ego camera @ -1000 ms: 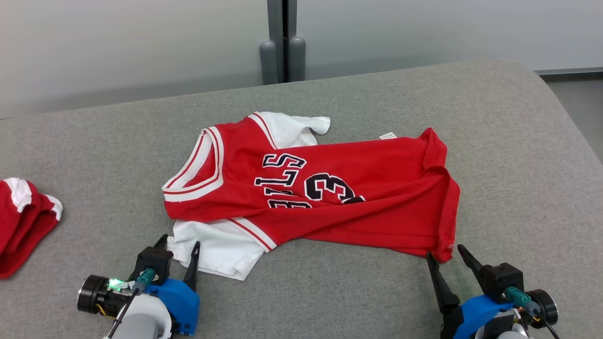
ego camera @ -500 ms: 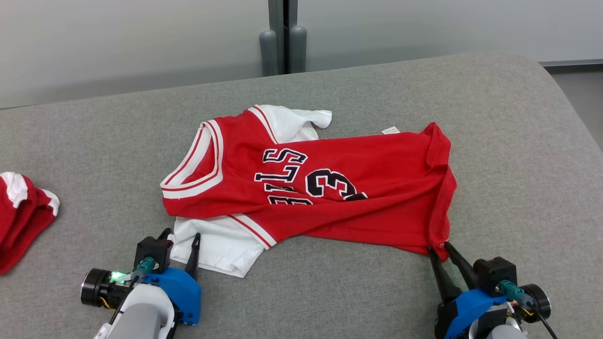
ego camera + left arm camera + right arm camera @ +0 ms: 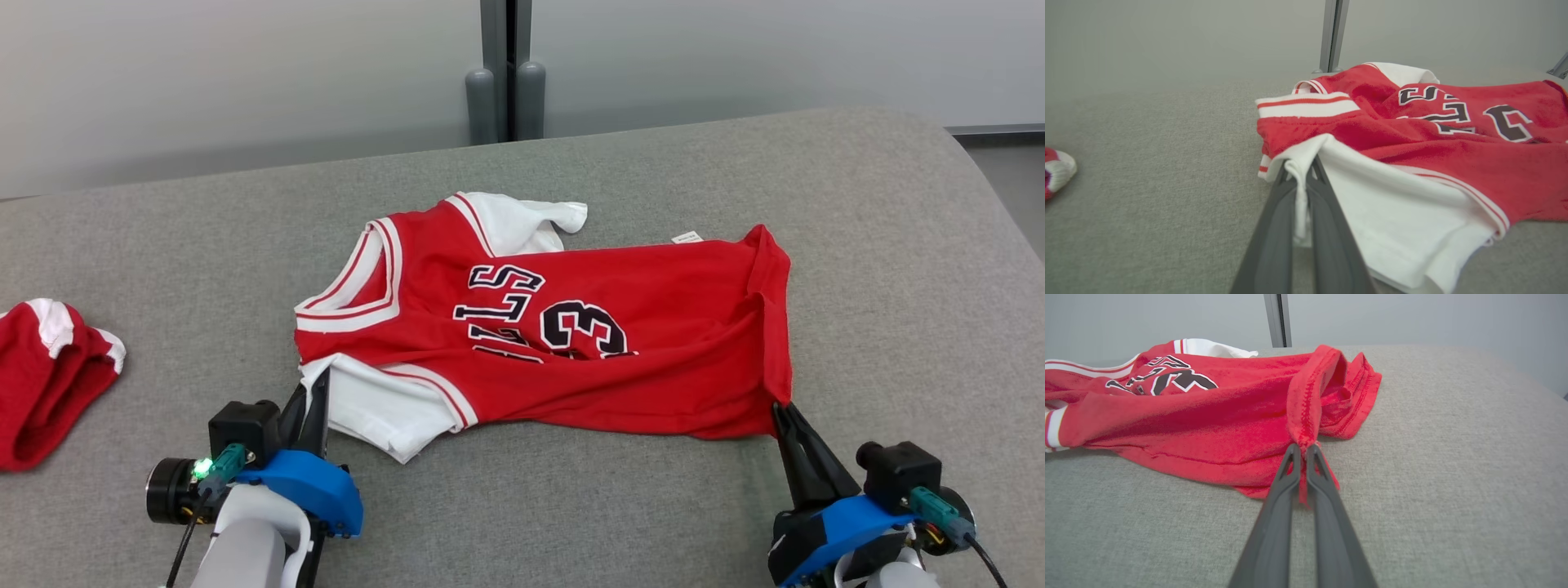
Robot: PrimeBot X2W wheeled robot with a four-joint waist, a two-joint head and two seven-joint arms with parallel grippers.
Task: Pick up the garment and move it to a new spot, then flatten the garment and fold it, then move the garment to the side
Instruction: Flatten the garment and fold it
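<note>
As the jersey [image 3: 653,327] lies on grey cushion [image 3: 571,506], left jaws pinch its sleeve [image 3: 1392,212] — right jaws, hem [image 3: 1306,412].

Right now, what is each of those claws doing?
Left gripper: shut on the jersey, at its white sleeve.
Right gripper: shut on the jersey's red hem.

Red jersey [image 3: 669,327]: white sleeves, red-and-white striped trim, black lettering edged in white. Plain grey worktop [image 3: 571,506]. Red-and-white cloth [image 3: 49,384]. Left pincer [image 3: 320,388], right pincer [image 3: 782,412]: dark fingers, blue mounts.
</note>
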